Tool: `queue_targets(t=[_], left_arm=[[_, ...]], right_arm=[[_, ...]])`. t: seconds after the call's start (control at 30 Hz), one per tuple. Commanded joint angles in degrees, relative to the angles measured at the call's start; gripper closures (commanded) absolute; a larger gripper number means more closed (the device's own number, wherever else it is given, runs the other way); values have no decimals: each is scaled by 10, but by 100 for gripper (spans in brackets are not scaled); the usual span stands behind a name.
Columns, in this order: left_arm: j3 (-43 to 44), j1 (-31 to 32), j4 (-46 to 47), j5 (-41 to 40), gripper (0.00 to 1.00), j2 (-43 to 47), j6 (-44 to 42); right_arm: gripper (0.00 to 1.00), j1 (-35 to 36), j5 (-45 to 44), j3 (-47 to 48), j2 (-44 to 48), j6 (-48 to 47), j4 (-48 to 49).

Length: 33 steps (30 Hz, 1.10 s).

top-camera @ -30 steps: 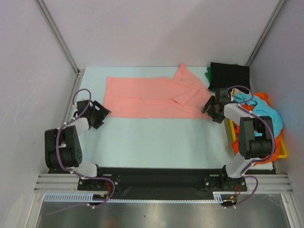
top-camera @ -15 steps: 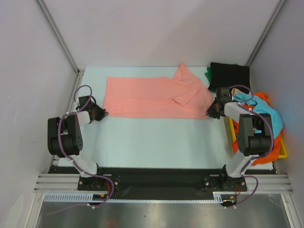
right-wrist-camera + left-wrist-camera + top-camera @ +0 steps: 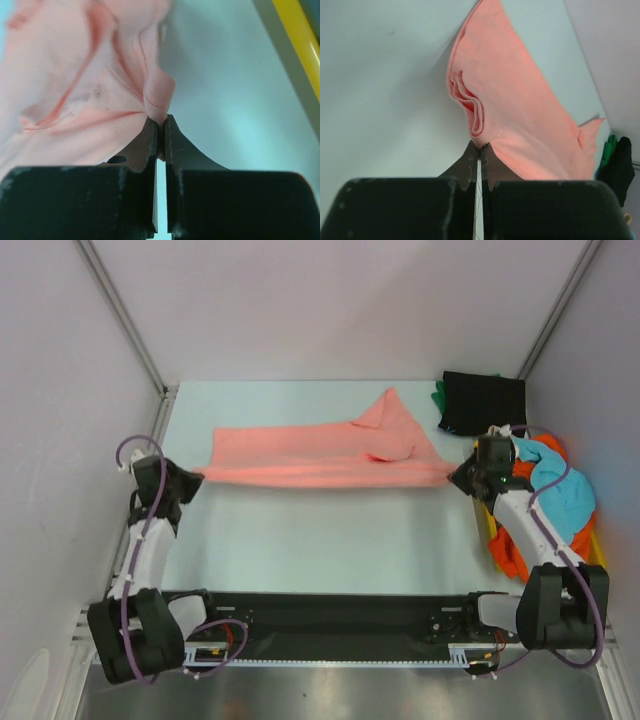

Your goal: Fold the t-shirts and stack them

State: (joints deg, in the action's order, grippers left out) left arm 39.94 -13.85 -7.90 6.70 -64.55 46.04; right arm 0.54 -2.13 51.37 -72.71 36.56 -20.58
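Observation:
A salmon pink t-shirt [image 3: 310,452] hangs stretched across the middle of the table between my two grippers. My left gripper [image 3: 192,476] is shut on its left near corner, and the pinched cloth [image 3: 480,135] bunches just above the fingertips. My right gripper [image 3: 458,475] is shut on the right near corner, where a fold of cloth [image 3: 159,97] sits in the jaws. One sleeve [image 3: 390,420] stands up toward the back. A folded black t-shirt [image 3: 484,400] lies at the back right on a green one [image 3: 439,397].
A yellow tray [image 3: 592,558] at the right edge holds a heap of turquoise [image 3: 558,495] and orange [image 3: 512,552] shirts. Grey walls close in the table on the left, back and right. The arm bases stand at the near edge.
Both grippers shut on the pink shirt's near corners and lifted, pulling outward. The shirt went from lying flat to hanging taut between them.

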Motion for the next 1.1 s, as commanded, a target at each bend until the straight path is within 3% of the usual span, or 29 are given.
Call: queue_targets(t=[0.0,0.3,0.43,0.47,0.53,0.57,0.6,0.67,0.77,0.87,0.9,1.03,1.07], left_arm=[[-94,-37,-35,-48,100,44,-10],[-211,-88,-57,-22,97,140,10],[-210,-94,-86,-19,79,170,11],[-210,-94,-90,-15,59,175,11],[-202,-94,-101,-2,31,186,8],[-195,-95,-108,1,16,202,5],[-187,-95,-116,2,11,209,2],[-151,-95,-135,3,3,232,-23],[-82,-95,-153,24,0,224,-88],[-26,-94,-187,45,0,200,-152],[-2,-94,-216,55,0,182,-182],[56,-86,-273,115,0,126,-268],[65,-72,-288,61,0,118,-274]], right_arm=[[100,-17,-33,-110,20,44,0],[100,-17,-28,-219,112,105,-8],[96,-17,-33,-231,159,114,-43],[91,-17,-32,-232,175,120,-46],[59,-17,-25,-235,190,123,-52],[39,-17,-23,-233,202,123,-53],[22,-17,-18,-229,208,121,-54],[20,-10,-14,-203,218,112,-57],[20,46,-31,-142,209,80,-36],[19,139,-110,-33,128,34,-17],[19,168,-123,26,61,5,-12],[20,170,-112,183,-103,-31,-9],[21,168,-111,211,-139,-41,-4]])
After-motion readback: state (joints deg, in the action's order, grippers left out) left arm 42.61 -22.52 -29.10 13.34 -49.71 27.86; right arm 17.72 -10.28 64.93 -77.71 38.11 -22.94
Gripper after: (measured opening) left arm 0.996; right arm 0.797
